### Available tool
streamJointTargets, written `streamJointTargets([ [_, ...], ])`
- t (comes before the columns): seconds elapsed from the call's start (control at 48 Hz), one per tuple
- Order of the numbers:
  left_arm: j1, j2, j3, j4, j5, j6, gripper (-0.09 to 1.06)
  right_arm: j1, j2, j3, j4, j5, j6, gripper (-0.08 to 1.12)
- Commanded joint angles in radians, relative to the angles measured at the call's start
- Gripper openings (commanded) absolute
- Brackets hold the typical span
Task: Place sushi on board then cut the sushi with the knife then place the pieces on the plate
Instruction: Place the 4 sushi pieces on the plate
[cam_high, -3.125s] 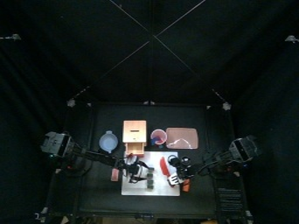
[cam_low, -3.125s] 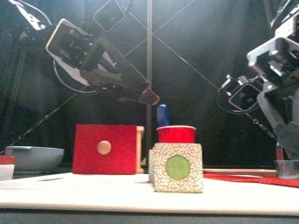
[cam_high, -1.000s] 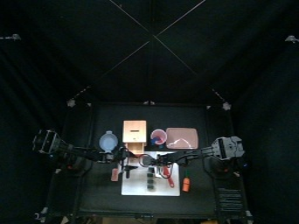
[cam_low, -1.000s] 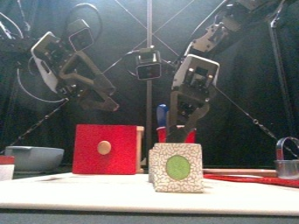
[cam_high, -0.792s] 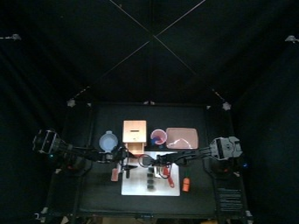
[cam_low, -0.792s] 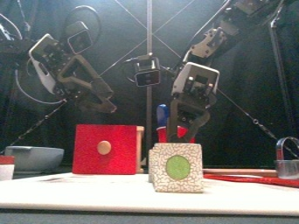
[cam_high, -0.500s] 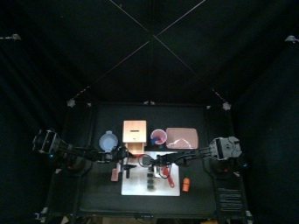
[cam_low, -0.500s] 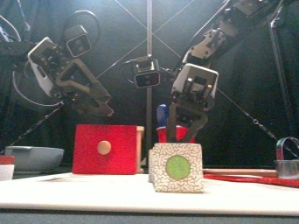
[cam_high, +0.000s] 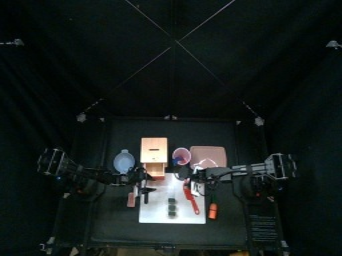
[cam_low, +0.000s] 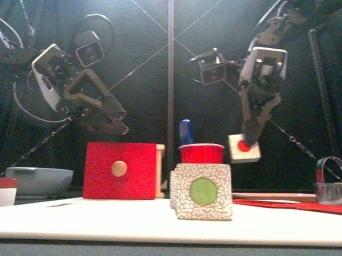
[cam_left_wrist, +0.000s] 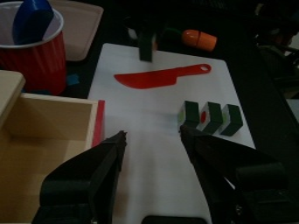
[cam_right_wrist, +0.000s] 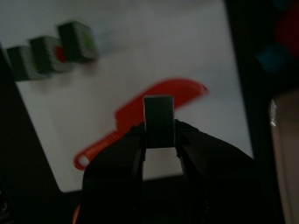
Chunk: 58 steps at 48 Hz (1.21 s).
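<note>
R pincer (cam_right_wrist: 159, 133): clenched on one sushi piece (cam_low: 242, 148), held up in the air, clear of the board (cam_left_wrist: 152, 105).
L pincer (cam_left_wrist: 158, 140): released, nothing in it, hung low over the board's end next to the wooden box (cam_left_wrist: 41, 131).
rest of roll (cam_left_wrist: 211, 118): 3 blocks stood side by side on the board. Touching or just apart can't be told.
red knife (cam_left_wrist: 162, 77): laid flat on the board, apart from the blocks.
pink tray (cam_high: 209, 157): at the back of the tabletop behind the board, just beside the red cup (cam_high: 181, 155).
step in hand: prob the carry of the held piece over to the tray.
how it's done well, imo: grip kept firm til the piece is low over a bare bit of tray. Enough height is needed so the cup w/ its blue knife (cam_low: 185, 130) isn't clipped. The piece should be set down flat, not dropped, then let go and the pincer lifted straight up so nothing gets dragged along.
risk: it's a small smooth block pinched by its sides, so it could be twisted or lost if swung fast.
</note>
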Motion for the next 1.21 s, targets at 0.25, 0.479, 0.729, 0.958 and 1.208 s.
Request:
streamJointTargets([
  [0.25, -0.002, 0.018, -0.029, 0.0, -0.011, 0.003, 0.88, -0.337, -0.209, 0.218, -0.149, -0.184, 0.434, 0.54],
  [0.479, 0.0, 0.04, -0.034, 0.002, -0.011, 0.005, 0.88, -0.4, -0.072, 0.215, -0.29, -0.314, 0.644, 0.54],
  [0.729, -0.002, 0.052, -0.029, 0.002, -0.011, 0.003, 0.88, -0.396, 0.026, 0.163, -0.334, -0.339, 0.699, 0.57],
  [0.958, -0.005, 0.049, -0.026, 0.0, -0.011, 0.0, 0.88, -0.362, 0.032, 0.161, -0.353, -0.339, 0.706, 0.81],
  [1.208, -0.005, 0.049, -0.025, 0.0, -0.011, 0.0, 0.88, -0.357, 0.032, 0.16, -0.314, -0.325, 0.71, 0.96],
])
